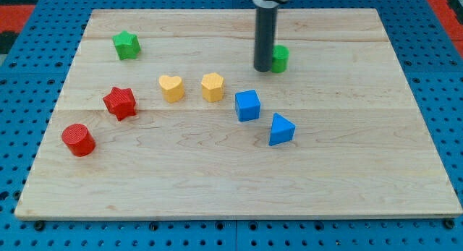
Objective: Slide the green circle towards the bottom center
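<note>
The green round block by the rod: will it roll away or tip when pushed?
The green circle looks squat and flat-bottomed, so it probably slides rather than tips. Its round side may slip off my tip, which sits at its left. The wooden board looks smooth.

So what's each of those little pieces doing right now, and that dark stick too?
my tip: down on the board, touching the green circle's left side
green circle: upright, partly hidden behind the rod
green star: alone, top left
red star: flat, untouched
red cylinder: upright
yellow heart: flat
yellow hexagon: flat
blue cube: flat
blue triangle: flat
</note>
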### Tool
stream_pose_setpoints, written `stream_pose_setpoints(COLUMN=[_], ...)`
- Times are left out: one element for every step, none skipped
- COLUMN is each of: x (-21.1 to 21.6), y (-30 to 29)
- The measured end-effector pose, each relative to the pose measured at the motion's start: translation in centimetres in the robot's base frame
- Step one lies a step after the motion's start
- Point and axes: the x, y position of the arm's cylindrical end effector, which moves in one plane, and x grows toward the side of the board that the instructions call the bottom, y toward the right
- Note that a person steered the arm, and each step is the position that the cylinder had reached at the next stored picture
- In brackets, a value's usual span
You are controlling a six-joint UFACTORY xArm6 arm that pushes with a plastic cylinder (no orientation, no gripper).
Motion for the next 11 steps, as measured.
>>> stream_pose_setpoints(x=[-2.7,-3.4,-4.8,-1.8,4.7,1.9,-0.1,5.2,9.7,9.2,12.4], y=[0.0,1.7,3.3,7.8,10.2,8.0,13.5,17.1,11.7,11.8,10.2])
